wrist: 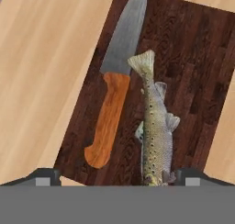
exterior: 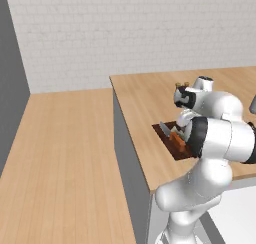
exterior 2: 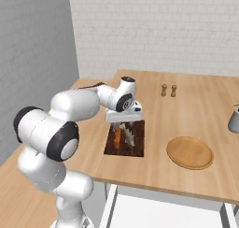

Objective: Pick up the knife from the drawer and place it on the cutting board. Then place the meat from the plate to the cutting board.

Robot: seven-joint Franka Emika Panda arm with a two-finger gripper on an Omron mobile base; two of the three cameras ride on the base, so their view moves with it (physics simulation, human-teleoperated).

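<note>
Closest to the hand camera, the meat (wrist: 156, 126), a spotted greyish fish shape, lies flat on the cutting board (wrist: 193, 71) with its head end down between the two fingertips (wrist: 46, 176) and its tail fin pointing away from them. Neither tip touches it; they stand wide apart, one on each side, holding nothing. Just beside the meat, toward the left fingertip, the knife (wrist: 117, 85) lies on the same board, its orange-brown handle nearer the fingers and its grey blade running away from them, roughly parallel to the meat; the fish's tail fin just touches the blade near the handle. Both lie wholly on the dark board, which rests on the light wood counter (wrist: 41, 71).

From the right base camera the gripper (exterior 2: 123, 123) hangs directly over the board (exterior 2: 135, 145), with knife (exterior 2: 117, 136) and meat (exterior 2: 128, 134) below it. Off to the side of the fingers, well apart from the board, the plate (exterior 2: 190, 152) sits bare on the counter. Farther back stand two small shakers (exterior 2: 168, 90). From the left base camera the arm covers much of the board (exterior: 166, 135).
</note>
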